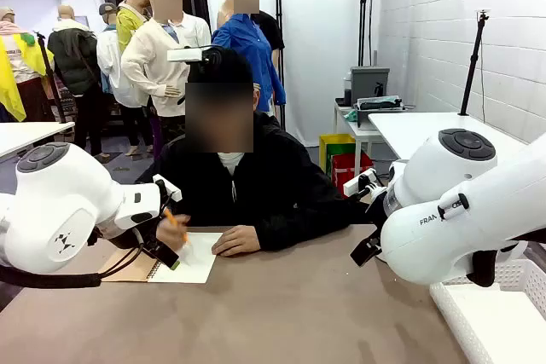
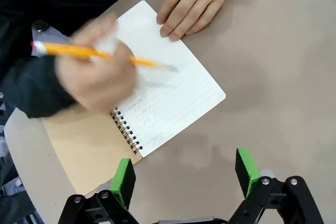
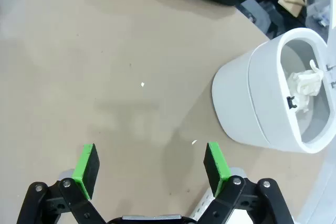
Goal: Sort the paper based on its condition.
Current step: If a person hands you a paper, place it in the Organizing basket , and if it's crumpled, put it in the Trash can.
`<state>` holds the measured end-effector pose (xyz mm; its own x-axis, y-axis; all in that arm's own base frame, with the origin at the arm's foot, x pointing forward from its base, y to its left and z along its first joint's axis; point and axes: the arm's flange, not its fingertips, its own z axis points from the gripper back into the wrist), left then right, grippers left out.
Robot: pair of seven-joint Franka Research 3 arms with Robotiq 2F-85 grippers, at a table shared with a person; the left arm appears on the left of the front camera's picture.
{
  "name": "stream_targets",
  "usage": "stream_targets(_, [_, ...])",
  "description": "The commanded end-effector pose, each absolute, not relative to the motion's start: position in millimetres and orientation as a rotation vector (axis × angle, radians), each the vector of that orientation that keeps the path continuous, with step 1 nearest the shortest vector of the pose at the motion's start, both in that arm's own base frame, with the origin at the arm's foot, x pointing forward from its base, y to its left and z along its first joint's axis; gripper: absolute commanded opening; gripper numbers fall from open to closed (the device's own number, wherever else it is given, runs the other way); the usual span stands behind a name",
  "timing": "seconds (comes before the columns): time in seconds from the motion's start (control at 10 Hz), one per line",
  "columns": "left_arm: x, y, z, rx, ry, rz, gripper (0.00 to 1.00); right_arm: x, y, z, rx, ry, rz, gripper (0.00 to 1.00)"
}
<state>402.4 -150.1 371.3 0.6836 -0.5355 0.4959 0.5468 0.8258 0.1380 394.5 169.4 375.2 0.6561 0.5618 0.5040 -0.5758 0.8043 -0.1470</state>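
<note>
**A:** How does the left arm [image 1: 60,215] sit?

**B:** It comes in from the robot's left. Its thick white elbow is low and near, and the wrist reaches in toward the middle.

**A:** And the left gripper [image 2: 186,169]?

**B:** It points downward with its jaws spread wide. The green pads [image 2: 124,179] face each other with nothing between them.

**A:** The right arm [image 1: 461,210]?

**B:** It is folded in on the robot's right, white links bunched together, with a round black-capped joint uppermost.

**A:** Its gripper?

**B:** The right gripper [image 3: 152,163] also looks downward. Both black fingers stand far apart, pads facing inward, and it holds nothing.
</note>
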Motion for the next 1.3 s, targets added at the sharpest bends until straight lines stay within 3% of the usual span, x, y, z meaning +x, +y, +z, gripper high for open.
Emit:
stream_targets(0.0, [402.4,-150.1,371.4,-0.022,-0.549,-0.607,1.00,394.5,169.5,375.2,0.027,-0.562,0.645,1.00])
stream_targets(1.2, [402.4,-150.1,371.4,-0.022,-0.549,-0.607,1.00,394.5,169.5,375.2,0.027,-0.562,0.645,1.00])
